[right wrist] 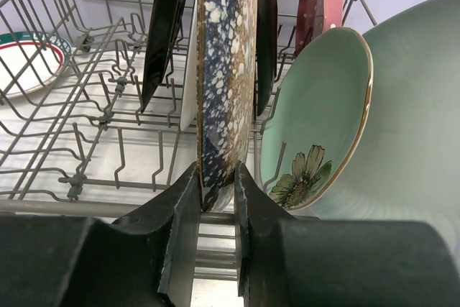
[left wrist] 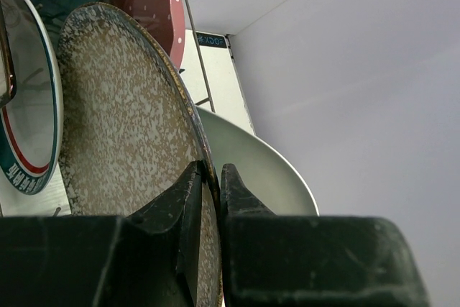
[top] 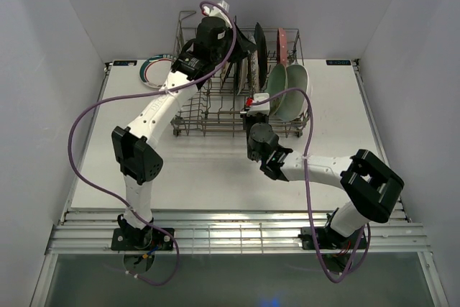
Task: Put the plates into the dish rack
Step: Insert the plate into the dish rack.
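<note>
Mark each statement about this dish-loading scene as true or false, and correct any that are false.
1. The left gripper is closed on the rim of the speckled plate. True.
2. The mint flowered plate lies flat on the table. False: it stands on edge in the dish rack, beside the speckled plate.
3. A green-and-red-rimmed plate lies on the table outside the rack. True.
4. The right gripper hangs open, well away from the rack. False: it is at the rack's near side, closed on the speckled plate's lower edge.
</note>
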You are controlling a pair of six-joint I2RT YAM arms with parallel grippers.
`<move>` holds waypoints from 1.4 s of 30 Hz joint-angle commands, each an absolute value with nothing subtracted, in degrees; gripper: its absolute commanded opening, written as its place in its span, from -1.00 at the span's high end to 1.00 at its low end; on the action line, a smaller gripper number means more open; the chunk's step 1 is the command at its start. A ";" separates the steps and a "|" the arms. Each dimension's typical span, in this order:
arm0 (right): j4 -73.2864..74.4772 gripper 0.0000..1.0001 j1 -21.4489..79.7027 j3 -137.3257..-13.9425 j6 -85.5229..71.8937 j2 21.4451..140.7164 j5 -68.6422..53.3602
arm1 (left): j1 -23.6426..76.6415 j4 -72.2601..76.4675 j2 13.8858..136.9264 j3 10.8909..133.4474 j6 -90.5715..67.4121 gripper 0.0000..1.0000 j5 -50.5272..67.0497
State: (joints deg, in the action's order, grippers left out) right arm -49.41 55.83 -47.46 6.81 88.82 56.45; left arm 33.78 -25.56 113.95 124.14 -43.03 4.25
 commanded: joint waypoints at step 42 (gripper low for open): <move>-34.01 0.50 46.23 -53.00 -13.97 90.18 39.55 | 33.31 -18.46 121.38 132.19 -45.00 1.00 15.91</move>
